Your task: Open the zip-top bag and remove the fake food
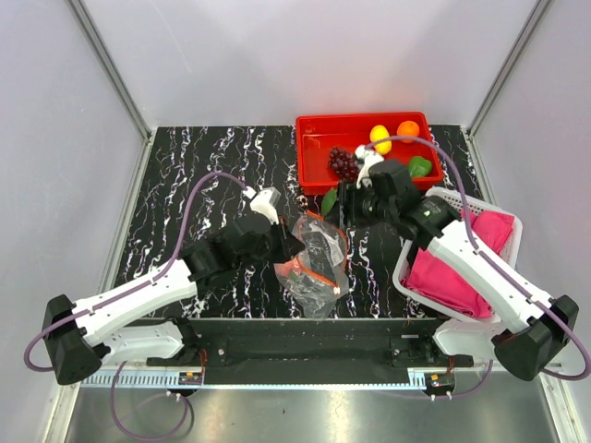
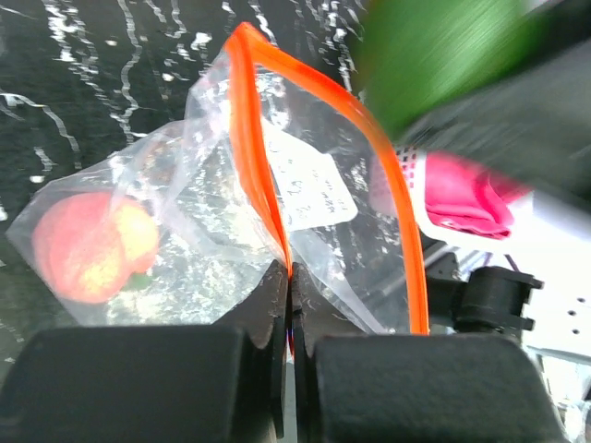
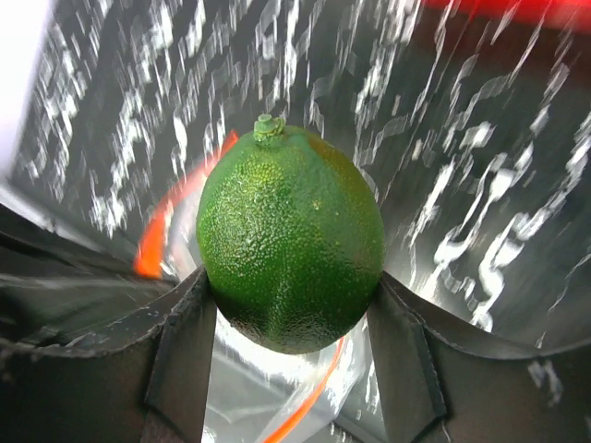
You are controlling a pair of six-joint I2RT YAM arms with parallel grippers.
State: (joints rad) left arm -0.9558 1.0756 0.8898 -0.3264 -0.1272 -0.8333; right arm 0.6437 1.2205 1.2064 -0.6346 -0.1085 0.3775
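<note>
Left gripper (image 2: pixel 290 281) on crinkly zip-top bag (image 2: pixel 199 249) — orange strip (image 2: pixel 399 212) agape

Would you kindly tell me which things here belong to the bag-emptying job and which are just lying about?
Job: zip-top bag, pinched by the left gripper; green lime in the right gripper; orange-red fruit inside the bag; red tray holding yellow fruit, orange, grapes, green pepper.
Lying about: white basket; pink cloths.

The zip-top bag (image 2: pixel 212 268) bears an unreadable white label (image 2: pixel 309 189).
</note>
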